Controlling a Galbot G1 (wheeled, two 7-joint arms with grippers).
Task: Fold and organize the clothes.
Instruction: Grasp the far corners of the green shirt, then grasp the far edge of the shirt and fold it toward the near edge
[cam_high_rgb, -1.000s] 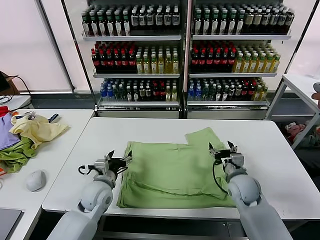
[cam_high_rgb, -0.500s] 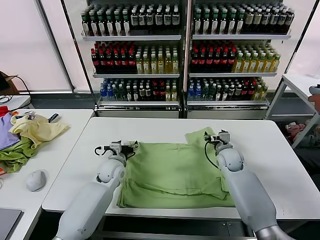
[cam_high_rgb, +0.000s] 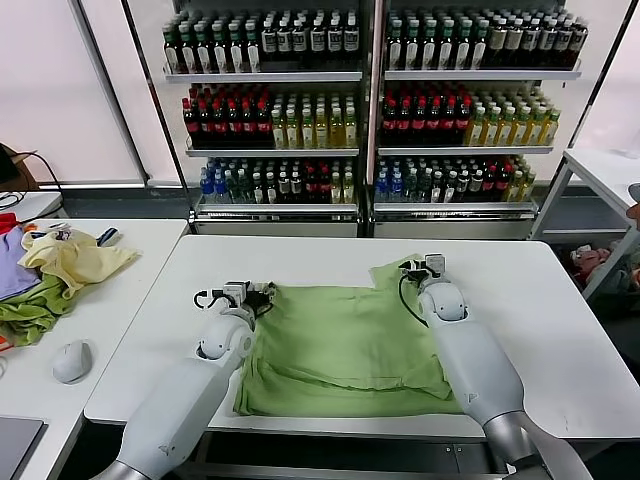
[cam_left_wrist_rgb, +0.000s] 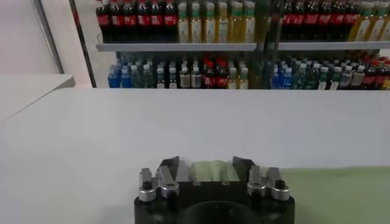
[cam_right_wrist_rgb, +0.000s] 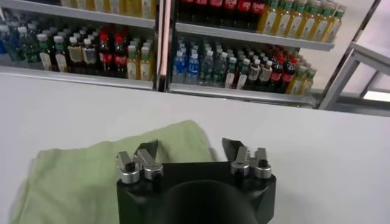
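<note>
- Polo shirt, light green, is laid on the white worktop, spread mostly flat; a fold is seen along its near-left edge, and one sleeve sticks out at the far right.
- Folding is judged at an early stage: no compact bundle is formed, and the sleeve and body remain to be folded and tidied.
- Left tool is placed at the shirt's far-left corner; its fingers are seen apart with a strip of green fabric between them, not clamped.
- Right tool is placed over the far-right sleeve; its fingers are spread wide, nothing held.
- Contact with the fabric cannot be told for either tool.
</note>
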